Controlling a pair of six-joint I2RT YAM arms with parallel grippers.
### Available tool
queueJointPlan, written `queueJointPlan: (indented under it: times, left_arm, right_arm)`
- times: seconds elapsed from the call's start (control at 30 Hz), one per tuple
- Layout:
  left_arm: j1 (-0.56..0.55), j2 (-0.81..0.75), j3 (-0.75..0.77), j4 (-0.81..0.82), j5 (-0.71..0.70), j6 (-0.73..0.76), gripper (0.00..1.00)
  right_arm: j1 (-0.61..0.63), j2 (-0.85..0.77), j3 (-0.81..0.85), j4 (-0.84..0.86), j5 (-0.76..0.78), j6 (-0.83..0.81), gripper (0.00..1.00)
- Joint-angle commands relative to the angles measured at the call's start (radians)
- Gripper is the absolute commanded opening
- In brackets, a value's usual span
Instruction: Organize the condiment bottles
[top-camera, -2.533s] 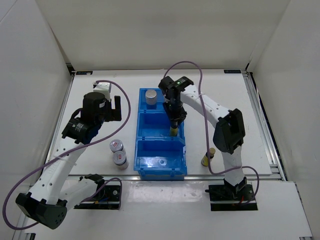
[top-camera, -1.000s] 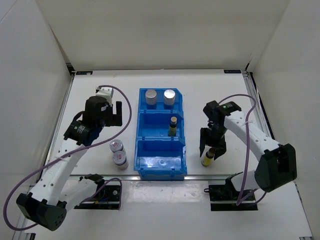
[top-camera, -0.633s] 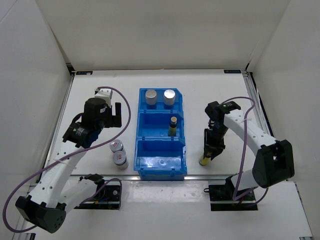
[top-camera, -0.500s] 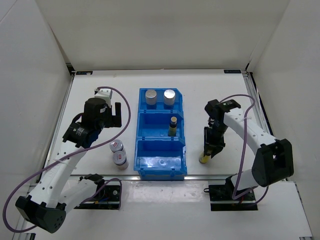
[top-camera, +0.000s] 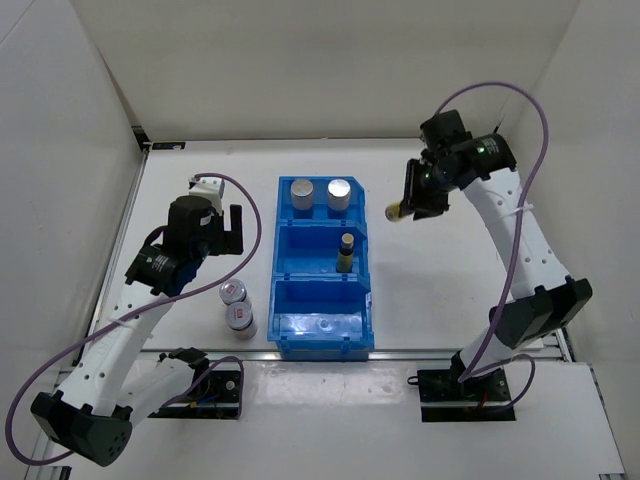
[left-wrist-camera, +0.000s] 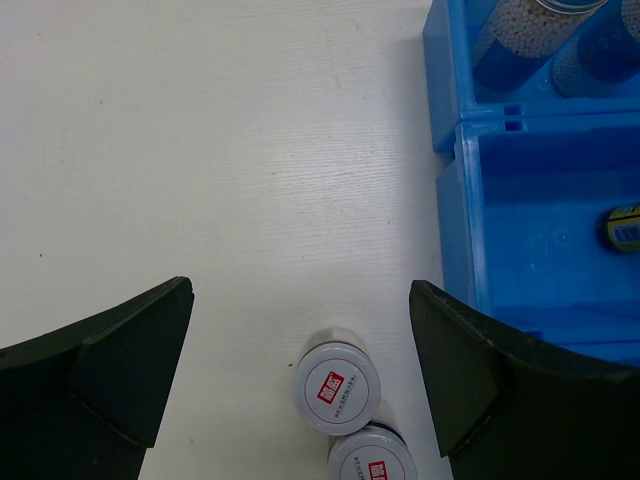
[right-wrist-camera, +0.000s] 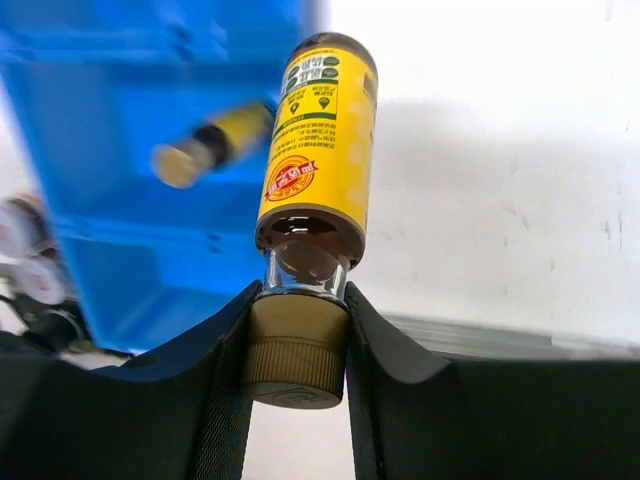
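— Condiment bottles: where does each one sit?
— One slim yellow tan-capped bottle (right-wrist-camera: 318, 150) hangs in the right hand (right-wrist-camera: 297, 345), fingers closed on its cap, above the white counter (top-camera: 440, 270) to the right of the blue three-compartment plastic bin (top-camera: 305, 262). From above, the hand hides most of it.
— The others?
— A second yellow bottle (top-camera: 346, 250) stands in the middle compartment, and two tall silver-capped bottles (top-camera: 302, 190) in the far one. Two squat silver-topped red-marked bottles (left-wrist-camera: 337, 385) stand on the counter left of the bin; the wrist view cuts one off.
— And the left hand (left-wrist-camera: 300, 295)?
— Spread wide, holding nothing.
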Motion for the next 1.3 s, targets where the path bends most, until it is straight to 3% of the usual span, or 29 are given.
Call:
queueJointPlan:
  times: [0.0, 0.3, 0.53, 1.27]
  left_arm:
    - [0.003, -0.021, -0.005, 0.0, -0.018, -0.009, 1.0]
    - [0.003, -0.021, 0.006, 0.0, -0.018, -0.009, 1.0]
    - [0.003, -0.021, 0.015, -0.009, -0.027, 0.0, 1.0]
    - [0.003, -0.021, 0.024, -0.088, -0.025, -0.053, 1.0]
  right_arm:
    - [0.008, 0.047, 0.199, -0.286, -0.027, -0.019, 0.0]
    - [0.229, 0.217, 0.499, -0.234, -0.093, -0.129, 0.0]
    - [0.41, 0.331, 0.499, -0.234, -0.089, -0.14, 0.0]
    - [0.504, 0.642, 0.39, -0.143, 0.191, -0.224, 0.0]
